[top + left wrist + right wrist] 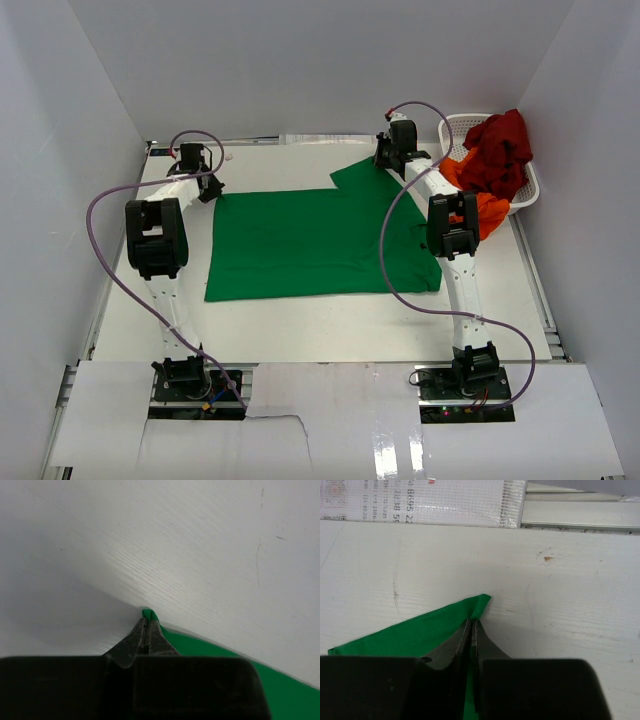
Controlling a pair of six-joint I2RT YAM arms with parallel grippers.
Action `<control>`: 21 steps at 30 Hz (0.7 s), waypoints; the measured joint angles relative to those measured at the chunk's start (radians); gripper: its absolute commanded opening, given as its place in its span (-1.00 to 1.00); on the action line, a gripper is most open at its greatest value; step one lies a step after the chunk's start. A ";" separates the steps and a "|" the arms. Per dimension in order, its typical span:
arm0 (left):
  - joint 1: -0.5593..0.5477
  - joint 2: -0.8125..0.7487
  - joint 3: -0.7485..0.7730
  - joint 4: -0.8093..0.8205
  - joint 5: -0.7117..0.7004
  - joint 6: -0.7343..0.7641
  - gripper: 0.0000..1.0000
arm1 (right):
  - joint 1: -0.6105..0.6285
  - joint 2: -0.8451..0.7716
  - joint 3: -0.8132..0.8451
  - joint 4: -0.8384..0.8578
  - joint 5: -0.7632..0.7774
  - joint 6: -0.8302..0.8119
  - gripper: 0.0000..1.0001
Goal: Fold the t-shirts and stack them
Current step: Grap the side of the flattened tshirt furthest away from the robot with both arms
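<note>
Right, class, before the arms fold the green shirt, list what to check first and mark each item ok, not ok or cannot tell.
1. Left gripper shut on green shirt corner: ok.
2. Right gripper shut on its far right corner: ok.
3. Shirt body lying flat on the table: ok.
4. Red shirt and orange shirt apart from the green one: ok.
5. Right arm's purple cable clear of the cloth: cannot tell.
</note>
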 measured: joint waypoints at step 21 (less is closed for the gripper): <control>-0.010 -0.209 -0.220 -0.001 0.002 0.018 -1.00 | 0.004 -0.637 -0.624 0.153 -0.082 -0.095 -0.85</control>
